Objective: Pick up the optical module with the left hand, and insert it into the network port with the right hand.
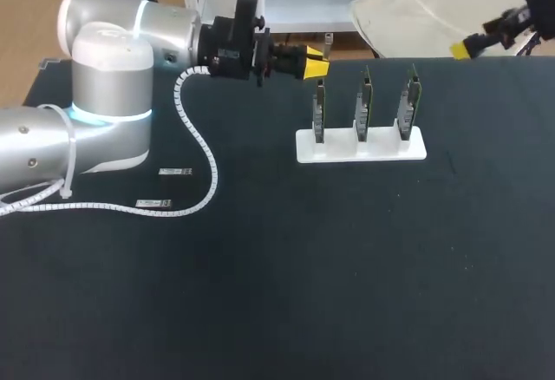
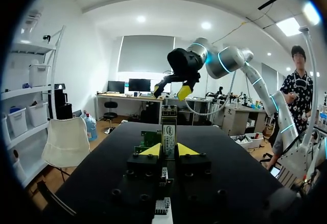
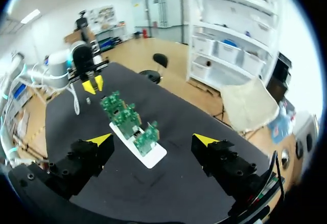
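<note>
A matte black table (image 1: 347, 293) fills the foreground; beyond it lies a pale wooden floor (image 3: 168, 37) under plain white walls (image 2: 84, 75); white metal shelving with clear plastic bins (image 3: 230, 35); a cream fabric chair (image 3: 250, 106); a grey roller blind (image 2: 145, 52) above a long desk with dark monitors (image 2: 127, 87); round recessed ceiling lights (image 2: 140, 18) glow.

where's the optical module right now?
The optical module is clamped in the left jaws; in the head view, near the table far edge, behind the left end of the white board rack.
</note>
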